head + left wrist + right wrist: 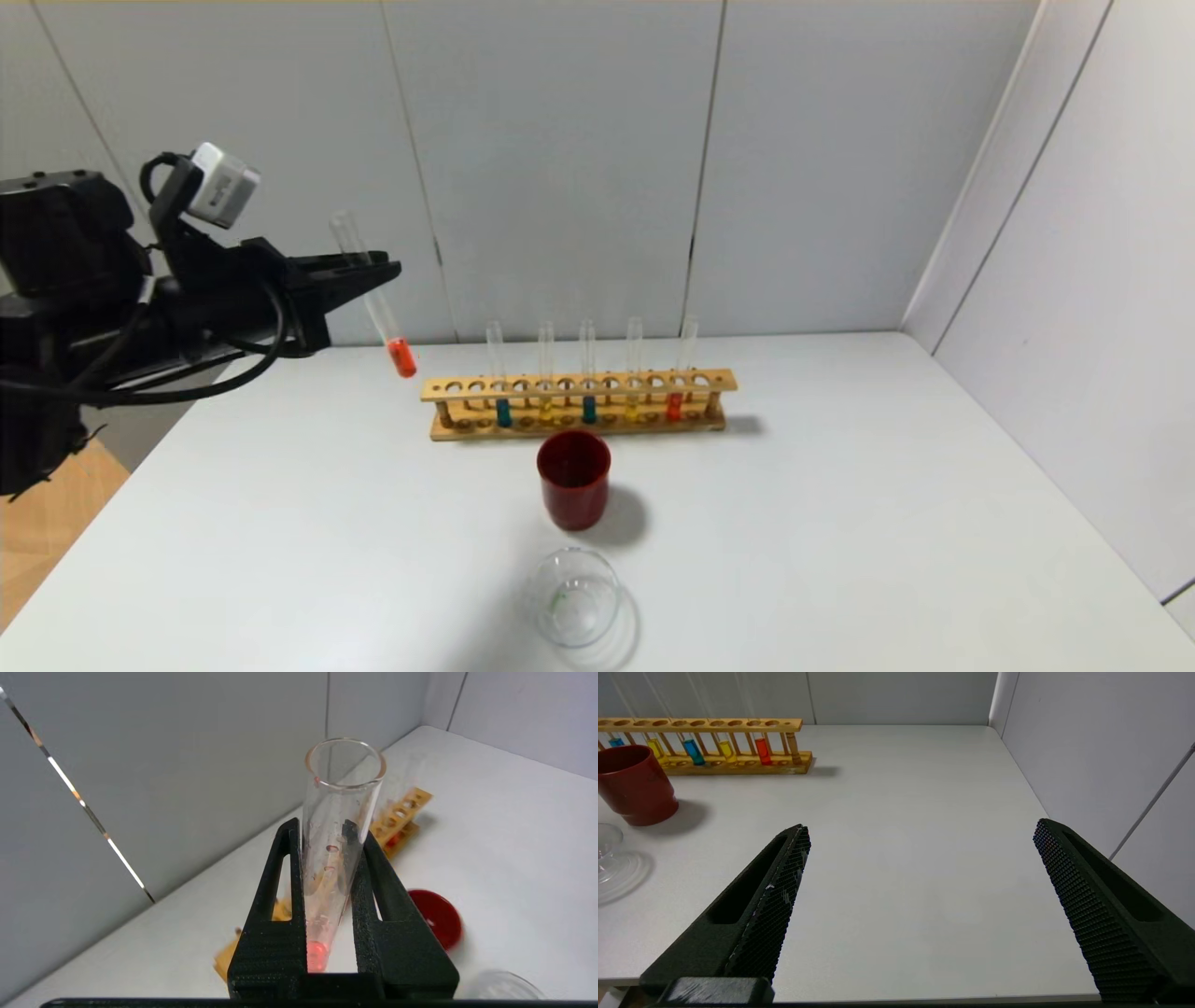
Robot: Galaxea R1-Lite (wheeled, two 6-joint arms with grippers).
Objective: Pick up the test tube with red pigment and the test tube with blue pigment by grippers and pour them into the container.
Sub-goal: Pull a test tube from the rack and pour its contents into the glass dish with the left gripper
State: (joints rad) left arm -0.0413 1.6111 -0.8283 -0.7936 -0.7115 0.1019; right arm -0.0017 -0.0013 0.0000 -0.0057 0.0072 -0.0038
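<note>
head view: the left gripper [369, 271] is raised off the table's left side, pinching the test tube with red pigment [375, 297] around mid-length; the tube hangs tilted, red end down and toward the wooden rack [579, 403].
head view, below and ahead of the tool: the glass beaker [576, 597] sits at the near edge, well apart from the tube, with the dark red cup [573, 478] between it and the rack.
head view, risk: i judge the path to the beaker runs close by the cup, so an early tip could put pigment in the wrong vessel or on the white table [887, 523].
left wrist view: both fingers [275, 896] press on the clear tube wall; red liquid sits at the bottom beyond them, droplets cling inside.
left wrist view, risk: smooth glass held by two pads could slide or swivel when tilted.
right wrist view: the right gripper [920, 858] hangs well above the table's right part, jaws spread wide and holding nothing.
right wrist view, ahead of the tool: a blue pigment tube [693, 751] stands in the rack between yellow ones; a sideways pull might drag the rack.
</note>
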